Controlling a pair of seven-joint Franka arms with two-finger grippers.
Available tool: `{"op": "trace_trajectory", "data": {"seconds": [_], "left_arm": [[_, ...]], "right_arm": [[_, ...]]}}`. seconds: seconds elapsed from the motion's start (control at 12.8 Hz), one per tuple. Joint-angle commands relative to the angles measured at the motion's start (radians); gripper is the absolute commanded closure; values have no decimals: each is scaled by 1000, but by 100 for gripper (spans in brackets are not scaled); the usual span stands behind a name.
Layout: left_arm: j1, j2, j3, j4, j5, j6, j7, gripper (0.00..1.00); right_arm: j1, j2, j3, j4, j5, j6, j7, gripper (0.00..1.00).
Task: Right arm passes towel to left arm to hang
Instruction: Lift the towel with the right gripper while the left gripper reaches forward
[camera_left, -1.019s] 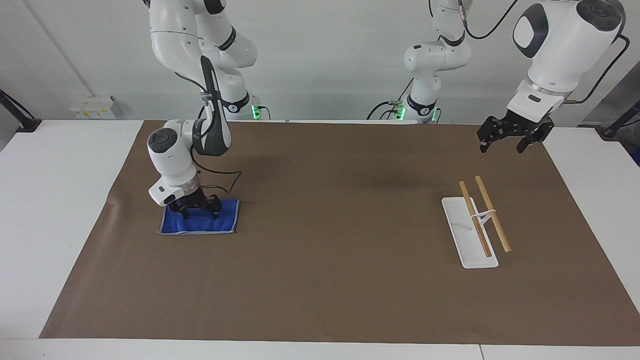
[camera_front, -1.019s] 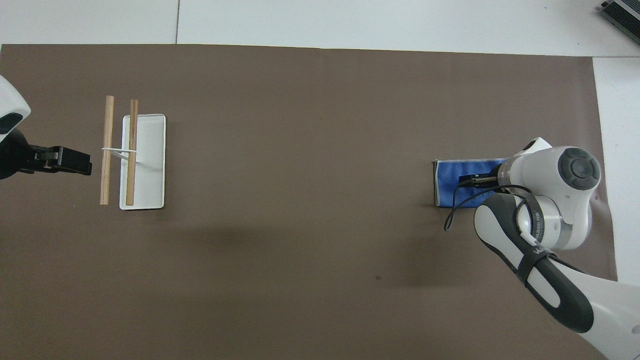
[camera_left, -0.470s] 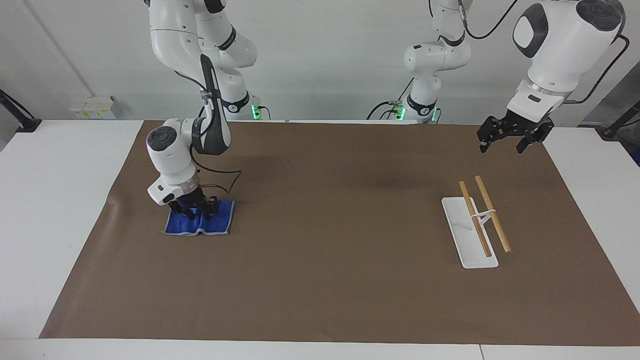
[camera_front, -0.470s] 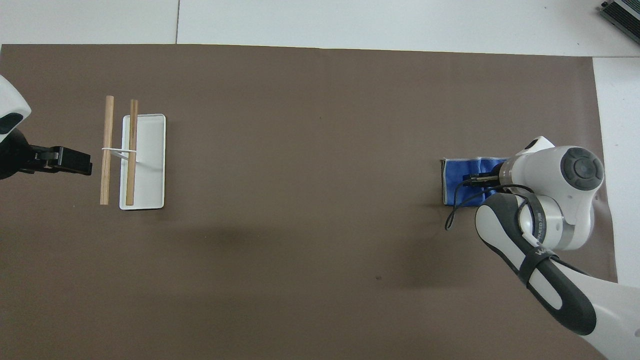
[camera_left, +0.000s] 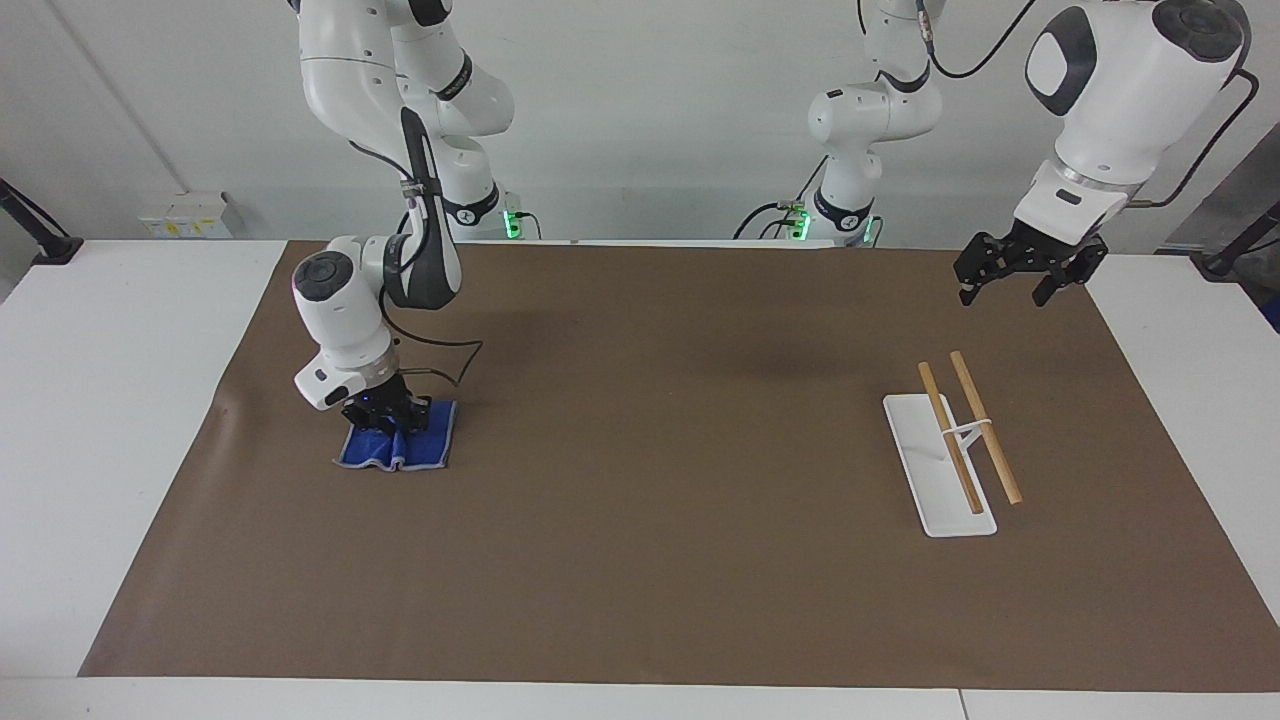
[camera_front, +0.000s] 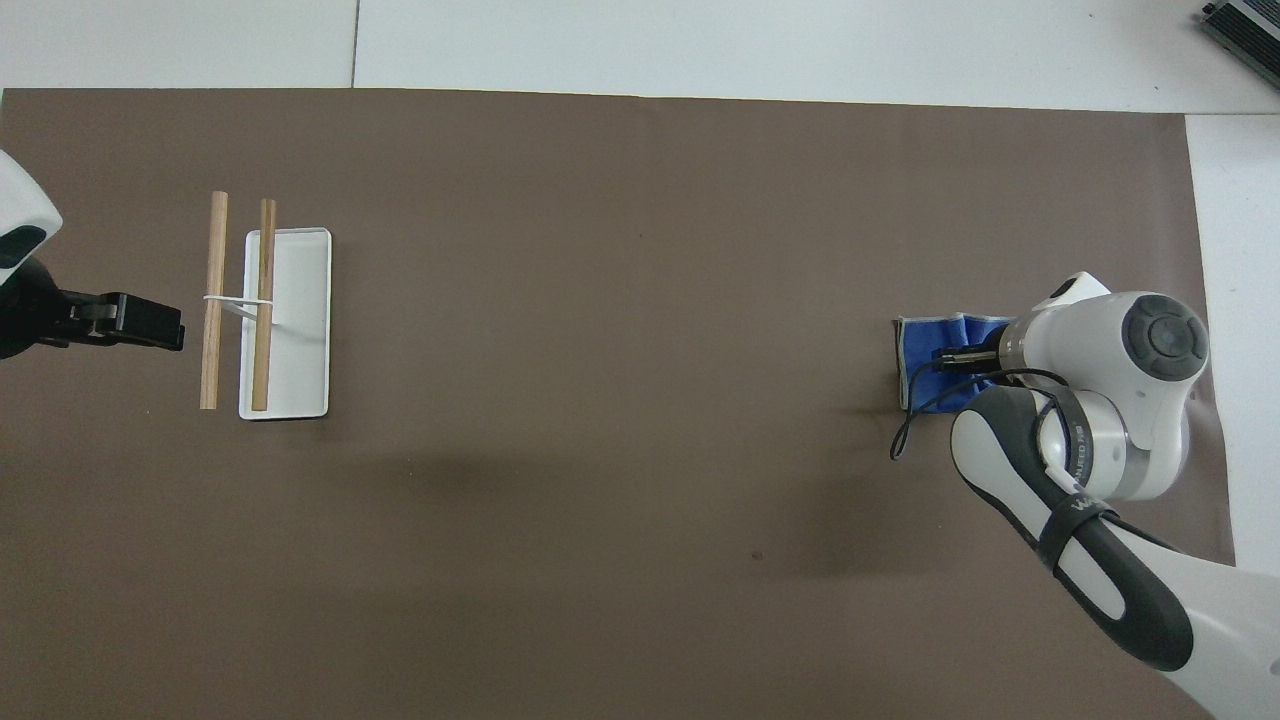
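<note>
Down at the right arm's end of the brown mat (camera_left: 640, 560), sitting bunched up: the towel (camera_left: 420, 452), with the right gripper (camera_left: 385, 418) pressing into the middle of it, fingertips pinched together on a pleat of blue cloth. Not lifting anything yet by the look of it, since the lower edge of the cloth is resting on the mat. Looking puckered into a couple of folds around the pinch rather than lying flat.

Hanging up in the air over the mat's corner at the other end, near the rack: the left gripper (camera_left: 1010, 283), jaws spread wide, holding nothing, just waiting. Standing just below it in the facing view: the rack (camera_left: 945, 470), a white base with two wooden rods (camera_left: 985, 425) on a small white stand, rods running parallel, pointing away from the robots.

Key bit for what's coming: sitting well apart, towel and rack, at opposite ends of the table, so probably needing a lift and a long carry toward the middle before any handover. Being much nearer to the towel, the right arm; being much nearer to the rods, the left. Grabbing from the centre means the cloth is likely drooping to both sides once raised, maybe leaving a free hanging edge for the left jaws to take. Hard to judge from the overhead view, with the right arm's wrist covering half the towel (camera_front: 925, 345), exactly how much cloth is caught in the pinch.
</note>
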Motion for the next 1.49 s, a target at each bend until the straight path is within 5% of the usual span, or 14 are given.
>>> {"op": "trace_trajectory", "data": {"seconds": [0.0,0.31,1.41], "left_arm": [[3,-10,-1,-3,-5,-3,1,0],[5,-9,-1,-3,-5,-3,1,0],[-9,-10,-7,-9,-35,6,-4,0]], "right_arm": [[-8,-17,21,-9,3,13,25,92],[-5,-94,48,-1,29,-33,48,100],[161,-285,93,19,727,-129,27,100]]}}
